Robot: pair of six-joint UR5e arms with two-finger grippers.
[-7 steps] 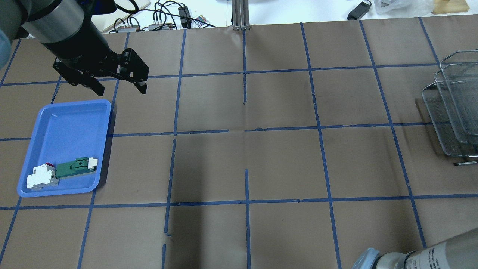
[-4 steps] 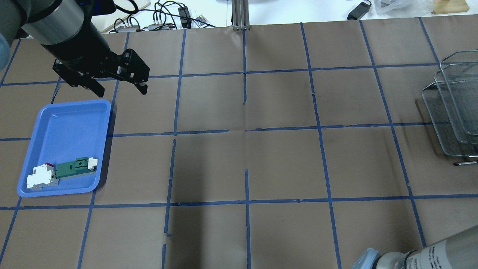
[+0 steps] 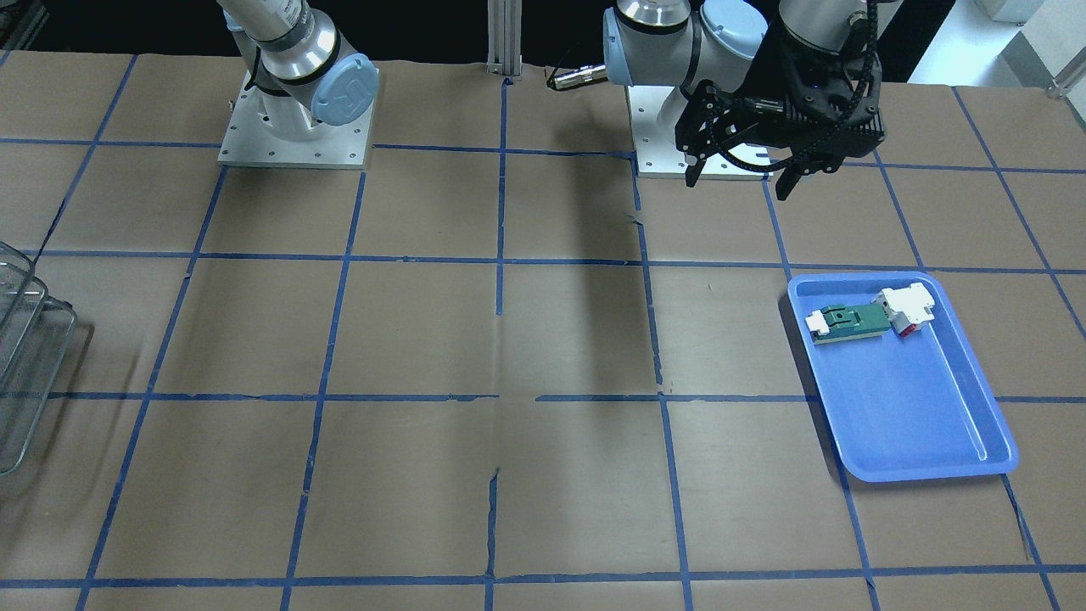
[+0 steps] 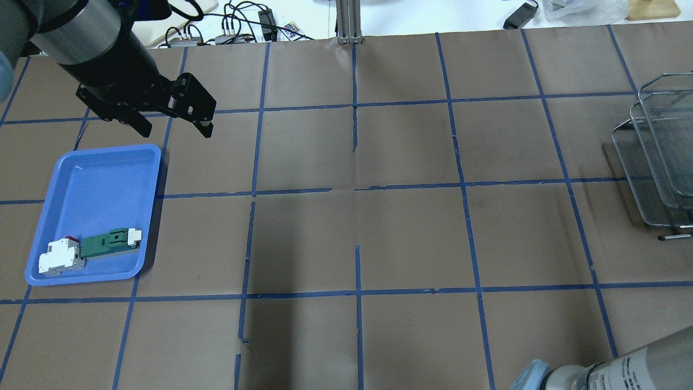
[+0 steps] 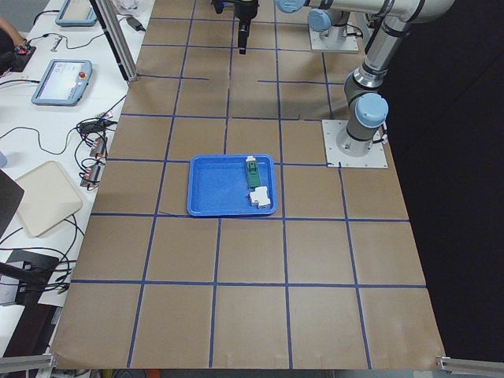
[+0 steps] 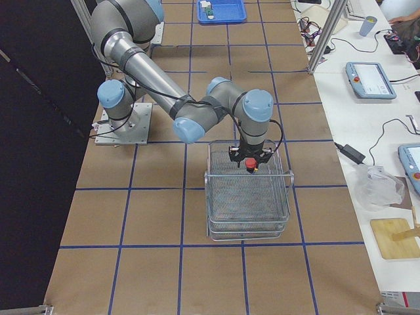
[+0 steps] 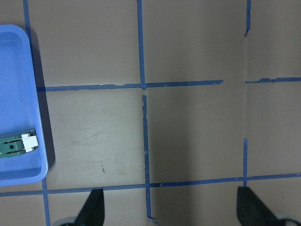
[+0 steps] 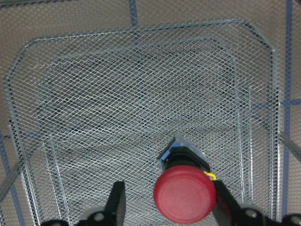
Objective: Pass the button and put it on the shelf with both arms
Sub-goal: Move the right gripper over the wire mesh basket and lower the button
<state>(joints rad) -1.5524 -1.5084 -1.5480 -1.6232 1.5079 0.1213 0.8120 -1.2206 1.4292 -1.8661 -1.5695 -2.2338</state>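
The button (image 8: 185, 197), red cap towards the camera, sits tilted on the top mesh tier of the shelf (image 8: 141, 94). It lies between the fingers of my right gripper (image 8: 169, 202). The cap touches the right finger, while the left finger (image 8: 116, 200) stands clear of it, so the jaws are open. From the right-hand side, the button (image 6: 251, 165) rests just under the right gripper (image 6: 250, 159), on the shelf (image 6: 249, 210). My left gripper (image 4: 174, 131) hovers open and empty above the table beyond the blue tray, also visible as the left gripper (image 3: 736, 185).
A blue tray (image 4: 92, 179) at the table's left holds a green-and-white flat part (image 4: 111, 242) and a white block with red (image 4: 59, 257). The shelf (image 4: 658, 162) stands at the right edge. Cables and a metal post (image 4: 349, 21) lie along the far edge.
The left gripper has barely shifted and stays open. The tray and its parts have not moved.
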